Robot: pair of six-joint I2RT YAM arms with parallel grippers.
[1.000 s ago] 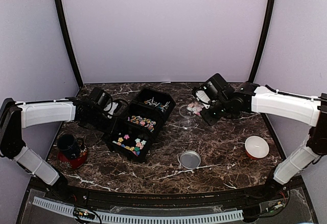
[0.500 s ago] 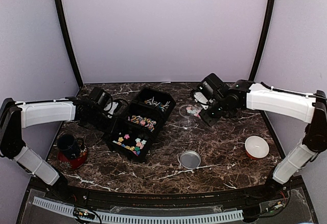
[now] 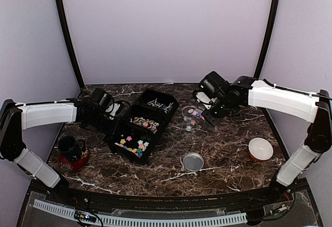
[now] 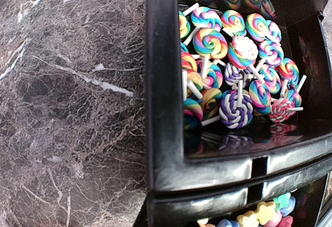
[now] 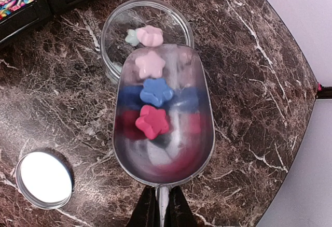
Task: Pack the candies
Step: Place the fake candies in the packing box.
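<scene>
1. Your right gripper (image 5: 161, 212) is clamped on the scoop (image 5: 166, 154) handle, tipping three star candies (image 5: 154, 90) over the glass jar (image 5: 111, 40).
2. Early going: only a couple have landed inside, plenty wait in the black tray (image 3: 116, 132), and the lid (image 5: 44, 179) lies off.
3. Left gripper (image 3: 111, 112): fingers hidden, can't tell.
</scene>
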